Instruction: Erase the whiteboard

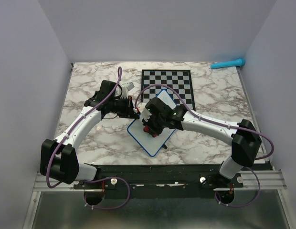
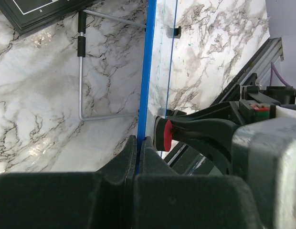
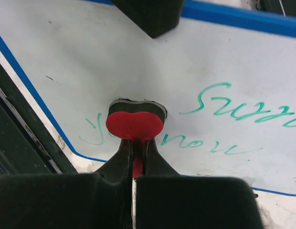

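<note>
Setting: marble-patterned table (image 1: pixel 90 81) inside a white-walled cell, with two arms reaching in from its near edge.
Whiteboard: the blue-rimmed whiteboard (image 1: pixel 143 139) sits mid-table, turned corner-on to the arms. Its far corner overlaps the near edge of the chessboard (image 1: pixel 167 81).
Left tool: the left tool (image 2: pixel 138 143) is pinched narrow on the board's blue rim, steadying it. The wrist view shows the board edge-on, so it seems to be lifted off the table on that side.
Right tool: the right tool (image 3: pixel 136 143) is clamped on the stem of a red heart-shaped eraser (image 3: pixel 135 125), whose dark pad is pressed to the white face.
Step in hand: wiping is under way but looks far from done. Teal writing (image 3: pixel 234 107) runs in two lines just beside the pad.
Next move: likely a sweep of the pad across both lines, pressing evenly while the left grip resists the push.
Around: a bent wire stand (image 2: pixel 81 81) sticks out from the back of the board, and a teal object (image 1: pixel 228 63) rests at the far right corner, well apart.
In the way: the left tool's fingers cover a strip of the rim, and the two tools sit close together. A long stroke could bring them into contact or lever the board out of its pinch.
</note>
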You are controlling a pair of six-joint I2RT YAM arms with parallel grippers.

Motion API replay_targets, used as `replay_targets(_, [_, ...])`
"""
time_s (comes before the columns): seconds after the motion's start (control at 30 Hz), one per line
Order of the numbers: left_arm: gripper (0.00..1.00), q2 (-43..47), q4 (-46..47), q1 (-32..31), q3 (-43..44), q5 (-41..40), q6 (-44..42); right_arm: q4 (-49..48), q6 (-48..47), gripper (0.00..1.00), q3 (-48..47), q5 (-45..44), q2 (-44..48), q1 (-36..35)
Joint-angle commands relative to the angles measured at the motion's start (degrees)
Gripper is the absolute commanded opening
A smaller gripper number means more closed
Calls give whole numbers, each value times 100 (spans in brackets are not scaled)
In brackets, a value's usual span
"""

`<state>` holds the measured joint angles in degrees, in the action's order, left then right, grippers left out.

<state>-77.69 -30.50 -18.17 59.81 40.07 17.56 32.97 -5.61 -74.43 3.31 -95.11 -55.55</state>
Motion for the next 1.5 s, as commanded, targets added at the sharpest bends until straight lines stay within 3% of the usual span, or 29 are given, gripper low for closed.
replay_targets(0.0, [0,122,62,-72,-31,176,107,78,-81,1,245,90,10,255])
replay_targets(0.3, [0,105,62,-72,4,167,81,324,-432,1,-800,3,-385,703])
replay_targets(0.77, [0,122,62,-81,-31,202,46,306,-529,1,316,231,98,738])
replay_targets(1.17, [0,87,9,-107,13,167,-16,552,-573,1,-1380,310,-701,739])
replay_targets(1.47, [0,70,-44,-125,92,202,-51,456,-608,1,-125,381,-166,809])
